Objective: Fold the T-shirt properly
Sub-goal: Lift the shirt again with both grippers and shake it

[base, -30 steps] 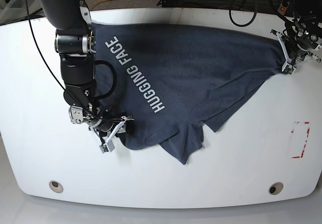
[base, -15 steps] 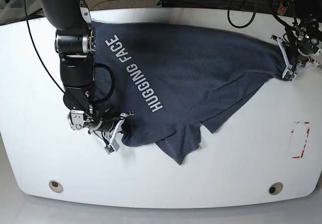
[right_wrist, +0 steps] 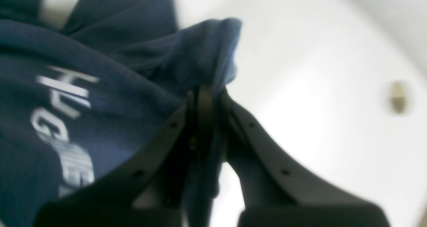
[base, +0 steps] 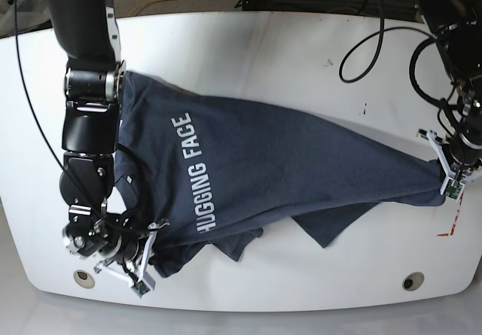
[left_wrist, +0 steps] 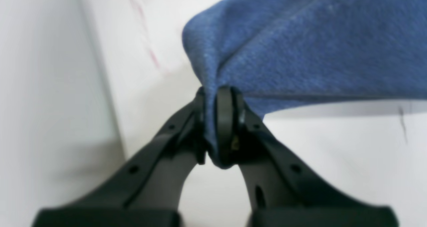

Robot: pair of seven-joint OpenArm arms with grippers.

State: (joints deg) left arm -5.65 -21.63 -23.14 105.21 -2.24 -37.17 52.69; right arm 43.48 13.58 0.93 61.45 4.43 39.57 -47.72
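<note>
The T-shirt (base: pixel 286 169) is stretched across the middle of the white table (base: pixel 301 49) in the base view, white lettering facing up. Its right-hand tip is pinched between the pressed-together jaws of the left gripper (base: pixel 449 175) at the right edge. Its lower-left corner is clamped by the right gripper (base: pixel 143 263) near a table hole (base: pixel 81 278). Red tape marks (base: pixel 450 229) lie at lower right.

The T-shirt (base: pixel 286 162) is dark slate-blue with white "HUGGING FACE" lettering. The tabletop (base: pixel 301 49) is white, with a red mark (base: pixel 450 228) near its edge. Fingers (left_wrist: pixel 227 120) black.
</note>
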